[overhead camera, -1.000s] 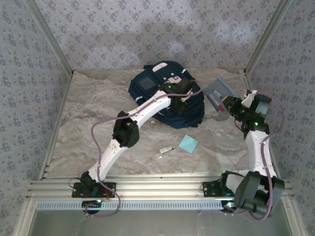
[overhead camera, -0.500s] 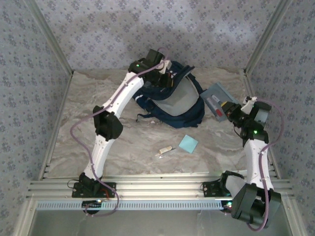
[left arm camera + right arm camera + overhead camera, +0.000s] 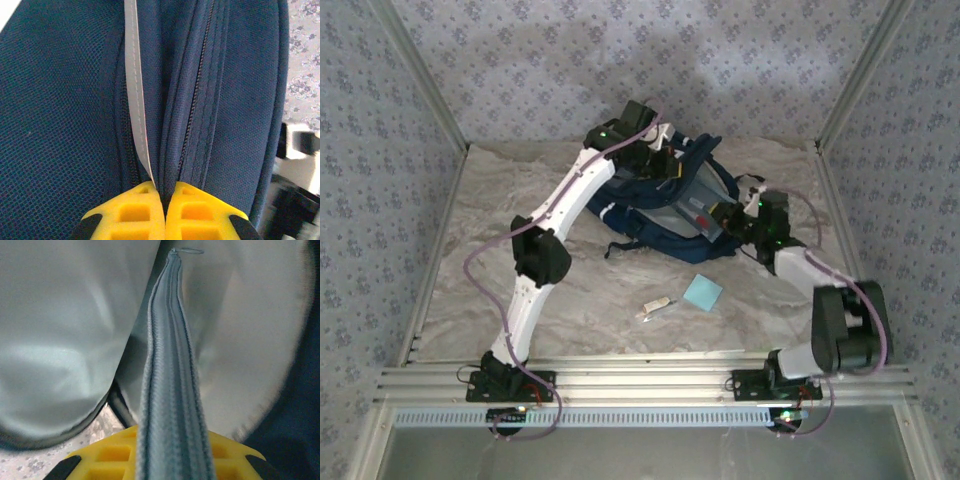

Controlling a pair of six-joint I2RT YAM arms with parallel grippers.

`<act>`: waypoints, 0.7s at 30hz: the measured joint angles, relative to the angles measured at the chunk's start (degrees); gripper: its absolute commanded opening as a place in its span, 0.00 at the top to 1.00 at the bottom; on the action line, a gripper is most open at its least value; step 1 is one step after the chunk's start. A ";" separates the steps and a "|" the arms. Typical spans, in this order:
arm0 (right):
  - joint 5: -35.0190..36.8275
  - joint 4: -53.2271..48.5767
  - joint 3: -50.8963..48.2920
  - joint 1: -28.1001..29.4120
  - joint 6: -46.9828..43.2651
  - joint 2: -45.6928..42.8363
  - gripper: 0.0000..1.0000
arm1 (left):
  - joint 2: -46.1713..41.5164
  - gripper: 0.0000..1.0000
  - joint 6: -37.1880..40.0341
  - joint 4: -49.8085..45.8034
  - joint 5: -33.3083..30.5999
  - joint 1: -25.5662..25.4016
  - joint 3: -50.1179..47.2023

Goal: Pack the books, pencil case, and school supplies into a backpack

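Grey pencil case (image 3: 170, 365) clamped in right hand (image 3: 168, 456)

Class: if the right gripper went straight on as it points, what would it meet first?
Probably the pale lining of the backpack, its gripped pencil case touching first; depth is unclear.

Pencil case (image 3: 692, 208) partly inside backpack (image 3: 630, 212)

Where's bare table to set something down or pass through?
Free: table left of the left arm, and the far right corner. Crowded: centre back, backpack plus right arm; blue pad and white stick just before it.
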 measured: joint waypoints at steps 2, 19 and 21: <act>1.20 3.45 3.34 2.25 0.68 5.70 1.00 | -0.33 1.00 -0.68 0.55 0.20 -0.37 -0.90; 6.71 0.00 11.37 3.28 -3.65 11.39 0.25 | -1.92 1.00 -3.41 4.92 1.03 0.13 -5.57; 9.27 -7.08 11.28 2.99 -7.85 5.20 0.25 | -1.95 1.00 -3.78 5.42 1.29 0.20 -5.84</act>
